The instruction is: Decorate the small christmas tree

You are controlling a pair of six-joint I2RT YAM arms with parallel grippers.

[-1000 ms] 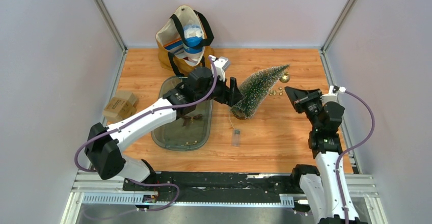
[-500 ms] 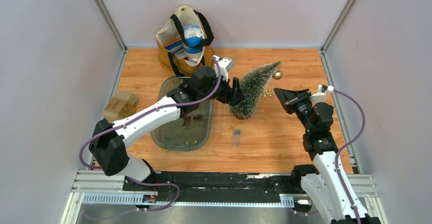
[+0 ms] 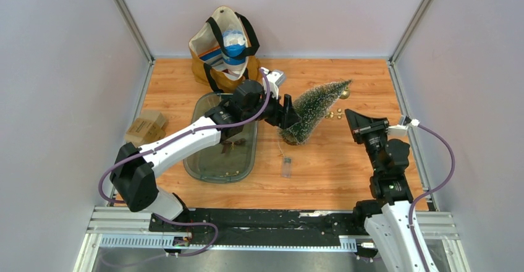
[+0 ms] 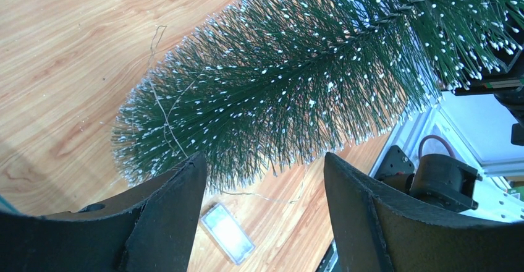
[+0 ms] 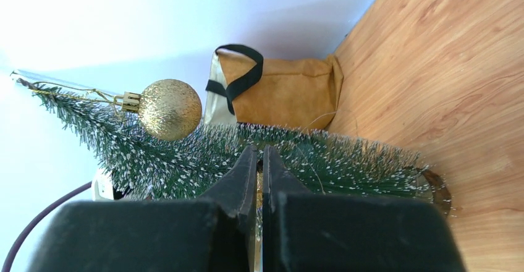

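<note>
1. The small cone-shaped Christmas tree with dark green needles and white frosted tips (image 3: 315, 106) stood tilted mid-table. Its base was at 7 o'clock on the wooden table top (image 3: 346, 173) and its tip pointed to 2 o'clock.
2. The left gripper (image 3: 289, 116) sat at 9 o'clock of the tree, against its lower half. Its fingers were spread wide. In the left wrist view only needle ends reached between the fingertips, and the trunk lay beyond them.
3. The right gripper (image 3: 349, 112) was at 6 o'clock of the tree tip, just beside the tree and not touching it. Its fingers were pressed together, holding a sprig of small gold beads by its stem.
4. A glittery gold ball ornament (image 5: 170, 108) hung on a thread near the tree tip.
5. A few small gold beads (image 3: 333, 112) hung in the air between the tree and the right gripper, held at its fingertips.
6. A small clear plastic battery box (image 3: 285, 170) lay at 6 o'clock of the tree base, and a thin wire ran from it up into the needles.
7. A clear oval plastic tray (image 3: 204, 167) lay at 8 o'clock of the tree, under the left arm.
8. A tan tote bag with black handles (image 3: 225, 49) stood at 11 o'clock.
9. Small brown cardboard boxes (image 3: 146, 128) sat well apart at 9 o'clock, by the wall.
</note>
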